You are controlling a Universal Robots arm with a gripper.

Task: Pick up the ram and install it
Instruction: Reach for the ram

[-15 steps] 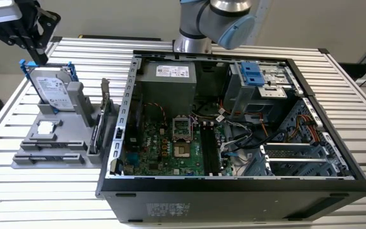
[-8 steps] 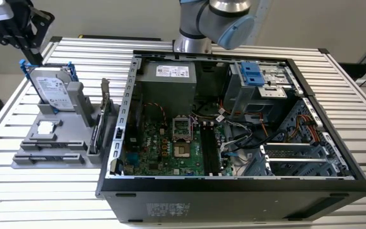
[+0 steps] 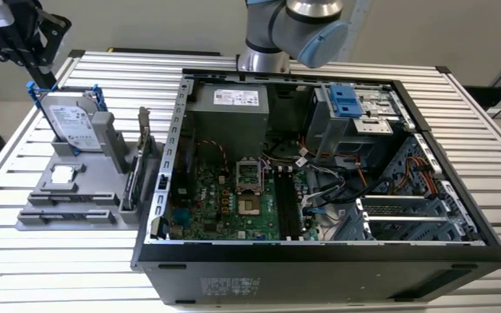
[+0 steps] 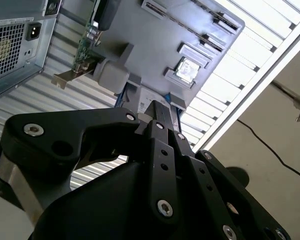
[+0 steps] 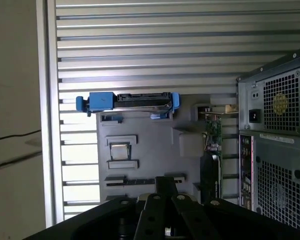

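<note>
Progress: early, with no pick made. I am holding my gripper [image 3: 45,78] high over the hard-drive end of the grey parts fixture [image 3: 94,179], just above the blue-railed hard drive [image 3: 72,120]. That is on the exterior view's left, well apart from the open computer case [image 3: 320,261].

The fingers are looking drawn together in both wrist views with nothing between them, so I am carrying nothing.

I am taking the dark strip standing edge-up in the long narrow holder just beside the processor chip [image 3: 62,174] to be the ram [image 3: 72,195]. A second similar holder is sitting next to it, and I cannot tell for certain which one is holding the stick. Either way it is resting in the fixture, untouched.

On the motherboard [image 3: 224,195] the black memory slots [image 3: 287,202] are looking empty, as far as I can judge. Nothing is installed, so the grasp, the carry and the seating are all outstanding.
</note>
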